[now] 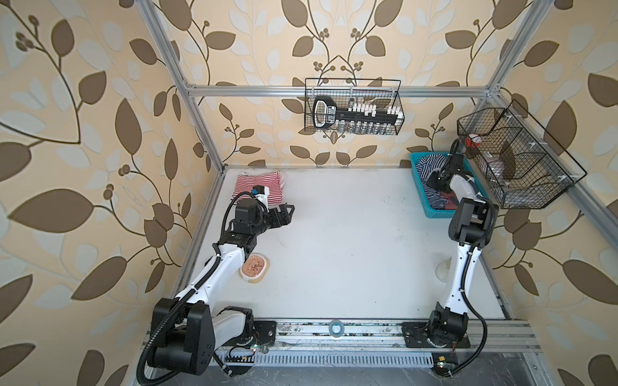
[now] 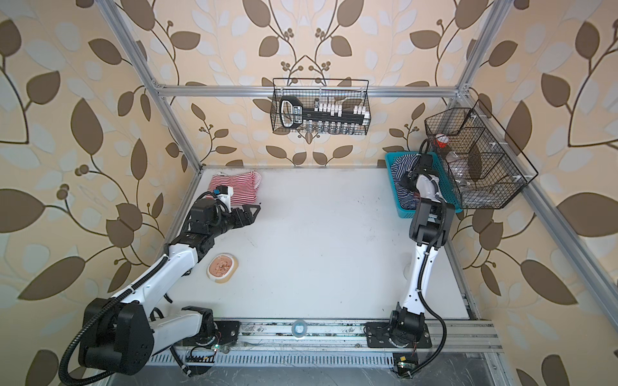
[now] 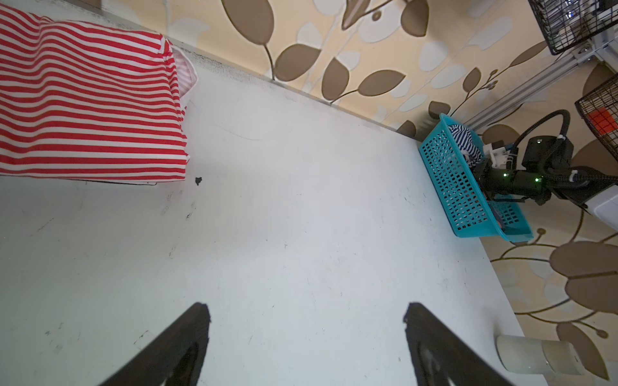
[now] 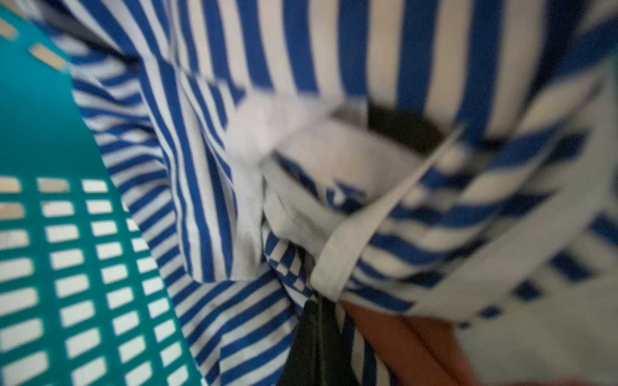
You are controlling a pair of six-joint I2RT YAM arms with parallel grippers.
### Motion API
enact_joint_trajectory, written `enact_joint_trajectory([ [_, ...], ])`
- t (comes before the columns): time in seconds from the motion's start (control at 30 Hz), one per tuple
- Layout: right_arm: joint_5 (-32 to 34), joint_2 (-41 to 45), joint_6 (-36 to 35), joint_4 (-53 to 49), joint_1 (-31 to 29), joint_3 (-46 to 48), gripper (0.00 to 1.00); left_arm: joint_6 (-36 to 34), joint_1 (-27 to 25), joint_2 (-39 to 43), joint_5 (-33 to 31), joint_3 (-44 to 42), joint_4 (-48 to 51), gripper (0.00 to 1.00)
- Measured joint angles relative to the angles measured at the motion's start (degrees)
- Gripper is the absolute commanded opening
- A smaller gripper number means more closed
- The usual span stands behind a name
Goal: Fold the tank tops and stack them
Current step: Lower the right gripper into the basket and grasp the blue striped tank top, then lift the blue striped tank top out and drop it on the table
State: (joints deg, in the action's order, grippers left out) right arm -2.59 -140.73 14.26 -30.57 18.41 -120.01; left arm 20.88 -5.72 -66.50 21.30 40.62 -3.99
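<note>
The red-white striped tank top (image 1: 245,182) (image 2: 242,187) (image 3: 90,107) lies folded at the table's far left corner. My left gripper (image 1: 288,215) (image 2: 254,214) (image 3: 306,310) hovers just in front of it, open and empty. The navy-white striped tank top (image 1: 431,167) (image 2: 401,167) (image 3: 463,137) (image 4: 234,67) is bunched in the teal basket (image 1: 419,187) (image 2: 394,190) (image 3: 448,180) (image 4: 40,133) at the far right. My right gripper (image 1: 433,183) (image 2: 406,182) (image 4: 319,320) reaches down into the basket and is shut on that striped cloth. The dusty red tank top (image 1: 449,197) (image 4: 401,341) lies under it.
A pink-tan oval dish (image 1: 254,267) (image 2: 222,267) sits by the left arm. A white object (image 1: 443,269) (image 3: 535,354) stands near the right arm. Wire baskets hang on the back wall (image 1: 354,107) and right wall (image 1: 515,157). A tape roll (image 1: 336,327) rests on the front rail.
</note>
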Motion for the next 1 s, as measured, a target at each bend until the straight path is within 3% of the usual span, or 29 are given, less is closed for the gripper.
enact_joint_trajectory([
  [0.33,-2.8,17.5,-1.7,9.6,-0.1,22.8,0.00,0.0,0.0,0.0,1.3,0.0,-0.1,0.93],
  [1.0,-1.7,41.3,-0.8,15.6,-4.9,30.4,0.00,0.4,-0.4,1.7,1.2,0.0,-0.6,0.93],
])
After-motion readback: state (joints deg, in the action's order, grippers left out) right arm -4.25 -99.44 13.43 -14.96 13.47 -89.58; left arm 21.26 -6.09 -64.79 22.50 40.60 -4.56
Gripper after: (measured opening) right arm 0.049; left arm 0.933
